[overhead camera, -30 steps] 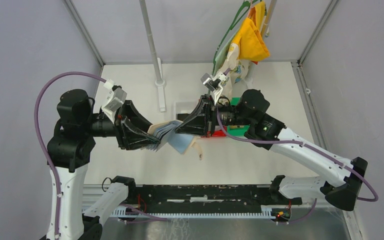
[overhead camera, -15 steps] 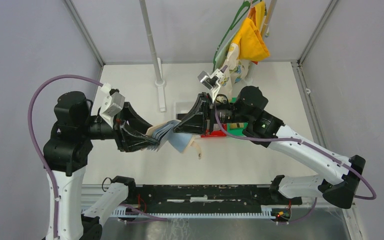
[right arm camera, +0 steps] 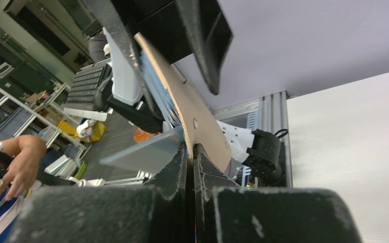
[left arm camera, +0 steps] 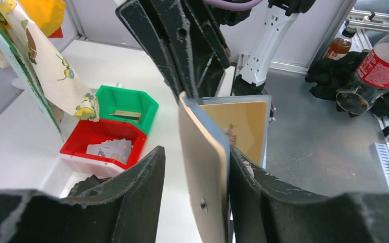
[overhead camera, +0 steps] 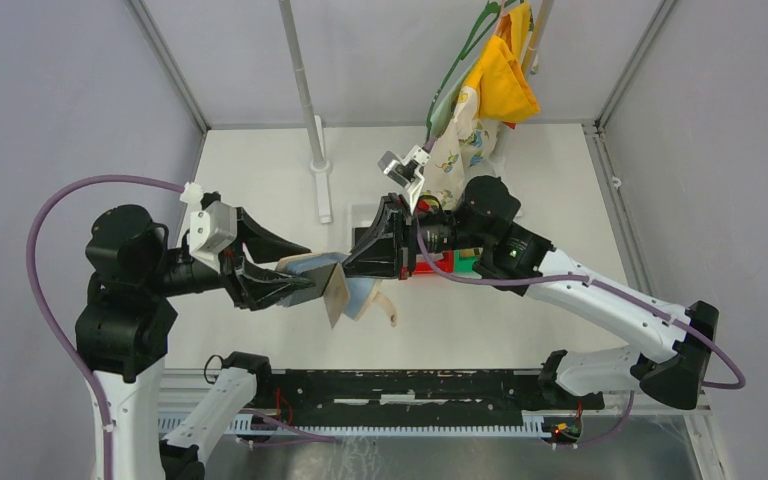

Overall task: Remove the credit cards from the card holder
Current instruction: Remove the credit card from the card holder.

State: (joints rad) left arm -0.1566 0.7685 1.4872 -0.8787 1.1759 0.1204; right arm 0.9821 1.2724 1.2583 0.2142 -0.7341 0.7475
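Observation:
The tan card holder hangs above the table between both arms. My right gripper is shut on the edge of its tan flap, with pale blue panels fanning out beside the fingers. My left gripper is open around another flap, which leans on the right-hand finger and stands apart from the other. A tan-gold inner panel shows behind. Pale credit cards lie in the red bin.
A green bin with a small tan-yellow item adjoins the red bin. Patterned and yellow cloths hang at the back right. A white pole stands behind. A cola bottle and black gloves lie off the table.
My left gripper turned almost in place and its jaws opened. The holder unfolded and now hangs more upright. My right gripper shifted slightly left, still pinching the flap.

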